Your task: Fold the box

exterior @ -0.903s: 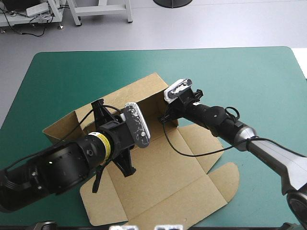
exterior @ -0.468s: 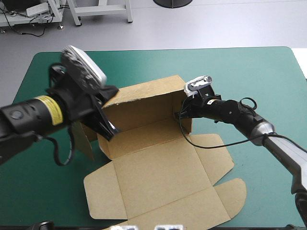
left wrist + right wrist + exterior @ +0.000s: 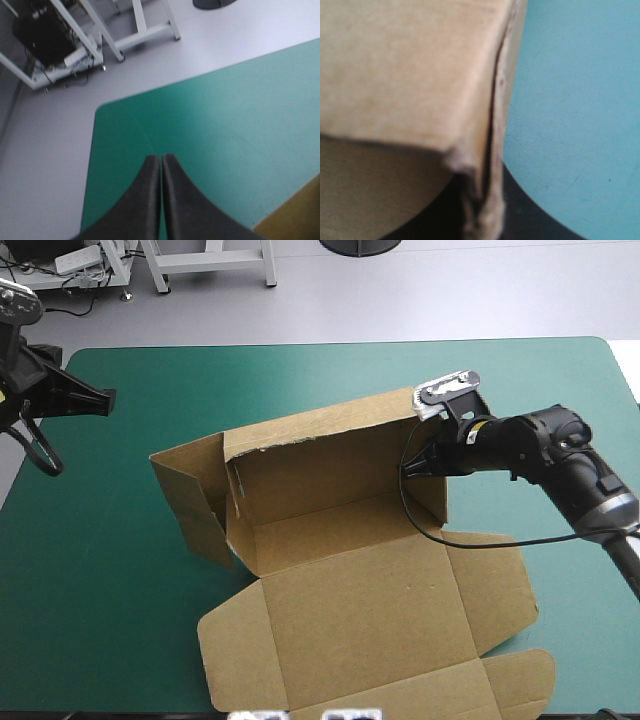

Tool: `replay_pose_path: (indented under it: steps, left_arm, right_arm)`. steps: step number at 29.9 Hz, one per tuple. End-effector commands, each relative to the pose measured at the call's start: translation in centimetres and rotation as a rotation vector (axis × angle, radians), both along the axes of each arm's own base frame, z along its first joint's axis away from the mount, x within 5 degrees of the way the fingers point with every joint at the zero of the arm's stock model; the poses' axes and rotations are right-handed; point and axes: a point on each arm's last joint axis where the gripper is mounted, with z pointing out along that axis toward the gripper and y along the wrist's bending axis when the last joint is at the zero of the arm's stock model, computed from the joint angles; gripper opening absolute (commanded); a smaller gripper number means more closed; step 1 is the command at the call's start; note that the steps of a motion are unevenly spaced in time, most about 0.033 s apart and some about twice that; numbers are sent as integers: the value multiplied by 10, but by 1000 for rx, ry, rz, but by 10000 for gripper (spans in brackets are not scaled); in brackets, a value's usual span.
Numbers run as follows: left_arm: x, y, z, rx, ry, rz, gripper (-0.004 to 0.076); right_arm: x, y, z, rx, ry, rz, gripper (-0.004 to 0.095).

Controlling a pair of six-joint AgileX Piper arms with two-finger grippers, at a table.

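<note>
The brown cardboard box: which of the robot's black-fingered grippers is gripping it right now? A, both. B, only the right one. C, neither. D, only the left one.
B: the right gripper is shut on the raised right-hand corner of the brown cardboard box, while the left gripper is shut on nothing over the bare teal-green cover, well clear of the box.
</note>
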Motion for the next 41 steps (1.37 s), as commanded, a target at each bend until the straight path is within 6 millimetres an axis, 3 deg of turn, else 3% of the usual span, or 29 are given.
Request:
replay_pose_path:
  steps: [1, 6, 12, 15, 23, 27, 31, 33, 36, 41]
  left_arm:
    - [18, 13, -20, -110, 96, -1, 1]
    - [66, 41, -73, -280, 247, 39, 1]
    - [96, 68, -108, -422, 312, 53, 0]
    - [103, 72, -115, -436, 332, 50, 0]
    - [107, 71, -118, -445, 339, 31, 0]
    - [107, 70, -118, -450, 341, 26, 0]
    - [107, 70, -118, -446, 347, 20, 0]
    - [107, 69, -118, -443, 346, 13, 0]
    - [108, 69, -118, -445, 347, 8, 0]
    - [110, 70, -122, -444, 365, 5, 0]
  right_arm:
    - [-19, -8, 50, 35, -62, 5, -5]
    - [-30, -13, 63, -19, 9, 17, -4]
    - [-22, -13, 45, -86, 122, -16, -4]
    - [-6, -7, 28, -105, 178, -20, -6]
    - [51, 19, -45, -140, 363, -18, -6]
    - [68, 26, -62, -130, 340, -25, -6]
    - [74, 28, -61, -126, 275, 1, 12]
    - [74, 28, -59, -141, 266, 27, 45]
    - [75, 26, -54, -147, 259, 31, 173]
    - [75, 22, -43, -205, 239, 45, 520]
